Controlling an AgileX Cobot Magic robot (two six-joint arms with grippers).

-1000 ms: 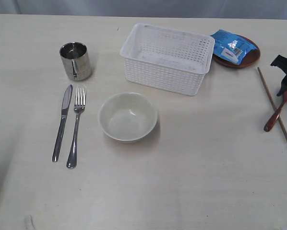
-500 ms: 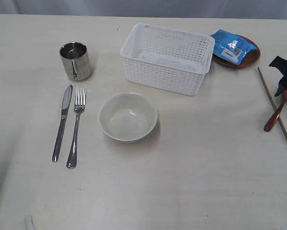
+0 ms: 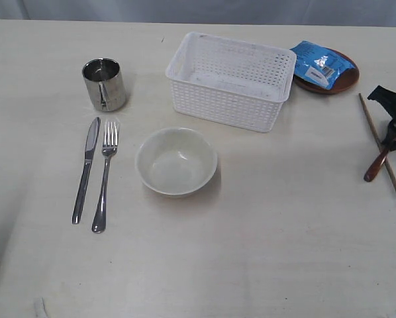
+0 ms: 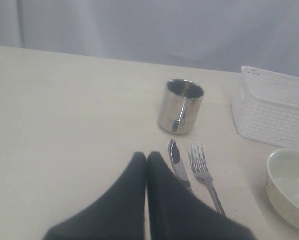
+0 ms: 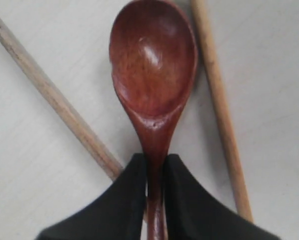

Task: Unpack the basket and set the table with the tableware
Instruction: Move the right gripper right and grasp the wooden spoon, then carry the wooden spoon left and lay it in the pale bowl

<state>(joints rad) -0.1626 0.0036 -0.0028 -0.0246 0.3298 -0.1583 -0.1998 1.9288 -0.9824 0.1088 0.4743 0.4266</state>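
Spoon: reddish-brown wooden spoon [image 5: 153,75] at the right edge of the desk [image 3: 284,252], hollow side up
Right end effector: right end effector [image 5: 154,170] closed down to a narrow gap, both black fingers pressed on the spoon's neck just below its bowl
Chopsticks: two wooden chopsticks [image 5: 54,107] flank the spoon, one just beside each side of its bowl; one passes under the fingers
Plate: round brown plate [image 3: 348,78] at the far right, carrying a blue snack packet [image 3: 320,63]
Basket: white lattice basket [image 3: 221,106] upright at far centre, just beside the plate
Bowl: cream bowl [image 3: 176,161] upright, near the basket's front
Knife and fork: knife [image 3: 86,169] and fork [image 3: 104,175] side by side, left of the bowl
Cup: steel cup [image 3: 105,85] upright beyond them
Left end effector: left end effector [image 4: 147,160] fingers pressed together, holding nothing, tips held well above the desk
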